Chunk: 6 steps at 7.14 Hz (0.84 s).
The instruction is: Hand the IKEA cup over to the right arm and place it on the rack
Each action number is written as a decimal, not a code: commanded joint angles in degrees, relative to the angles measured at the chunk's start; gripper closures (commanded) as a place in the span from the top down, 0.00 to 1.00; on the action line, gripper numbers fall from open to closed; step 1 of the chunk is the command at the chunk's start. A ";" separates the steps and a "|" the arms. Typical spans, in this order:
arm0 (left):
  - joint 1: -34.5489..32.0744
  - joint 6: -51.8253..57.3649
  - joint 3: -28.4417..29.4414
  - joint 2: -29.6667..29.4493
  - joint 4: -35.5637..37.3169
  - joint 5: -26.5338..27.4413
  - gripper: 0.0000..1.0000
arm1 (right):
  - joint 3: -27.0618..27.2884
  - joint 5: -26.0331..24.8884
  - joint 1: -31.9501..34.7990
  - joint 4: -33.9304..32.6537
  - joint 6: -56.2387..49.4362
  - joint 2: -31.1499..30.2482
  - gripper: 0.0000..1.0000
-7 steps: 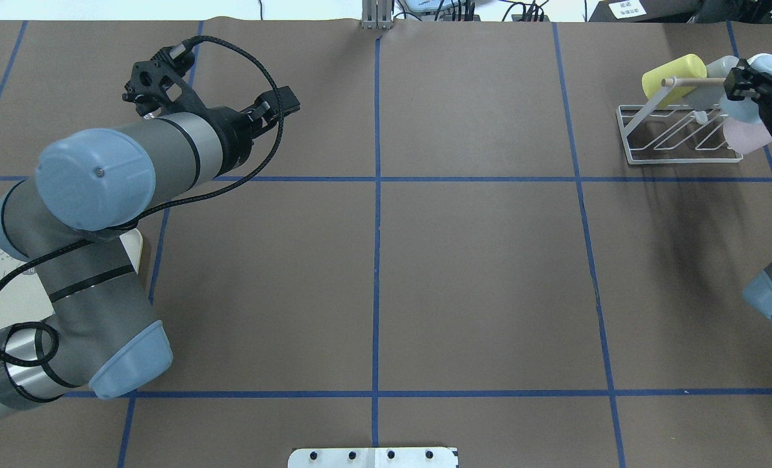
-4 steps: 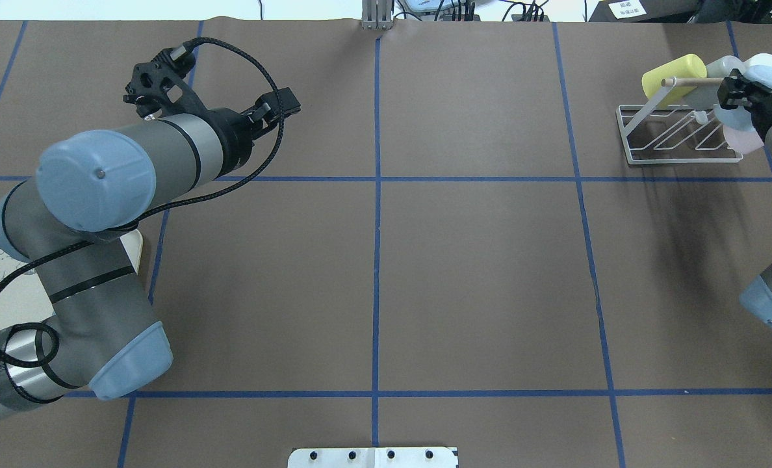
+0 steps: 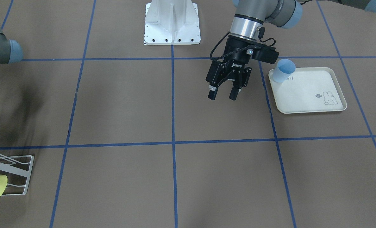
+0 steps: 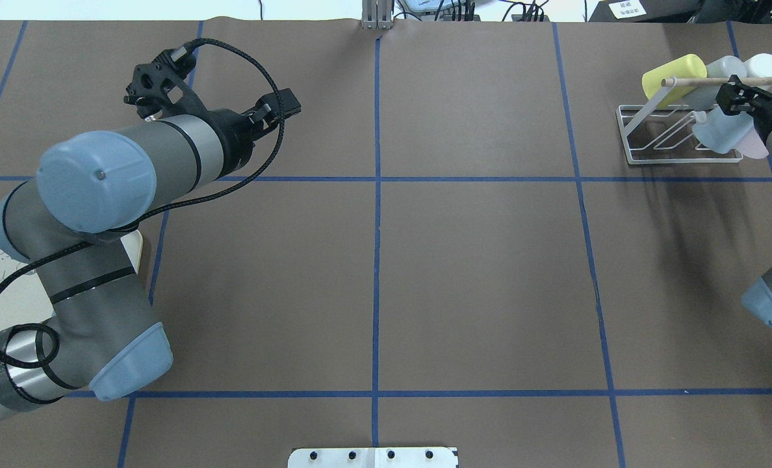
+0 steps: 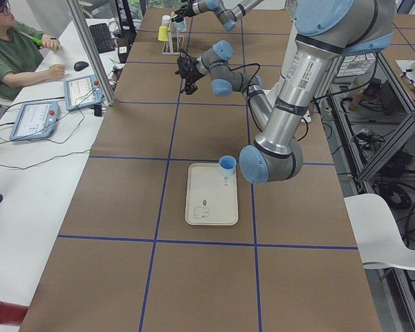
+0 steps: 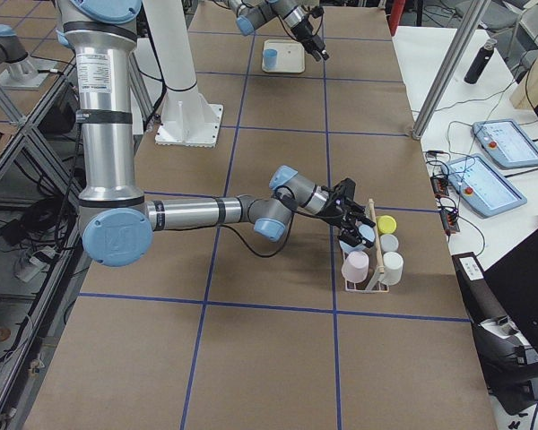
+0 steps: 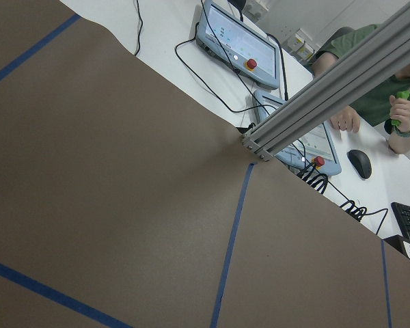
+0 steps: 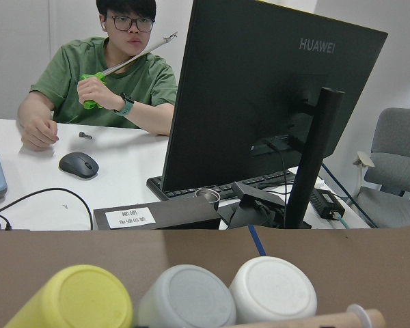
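Over the last second the light-blue plastic IKEA cup has been carried lower and toward the near side of the white wire-frame dish rack. A white cup, earlier partly hidden behind the light-blue cup, has been uncovered, while the silver-grey left arm has not shifted. The brown paper-covered table, marked with blue tape lines, is reached from the other side by the silver-grey right arm. The left gripper is held above the table, its fingers spread with nothing between them. The right gripper is seen at the IKEA cup, which lies tilted over the rack's wires below the wooden rod, beside a pink cup; whether the cup is clamped cannot be told. A cream rabbit-printed tray carries a second blue cup in one corner. A yellow cup and a pale grey cup are set at the rack's far side.
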 commanded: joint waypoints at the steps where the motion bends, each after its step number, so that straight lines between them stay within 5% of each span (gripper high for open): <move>1: -0.09 -0.07 0.00 0.00 0.02 -0.02 1.00 | 0.42 0.05 0.15 0.32 -2.66 0.03 1.00; 3: -1.04 0.46 -1.14 1.13 1.15 -2.28 1.00 | 4.44 1.45 0.68 0.14 -2.40 0.03 1.00; 6: -7.79 16.06 -5.70 12.45 2.39 -11.76 1.00 | 12.96 9.24 0.77 -3.88 2.58 -0.76 1.00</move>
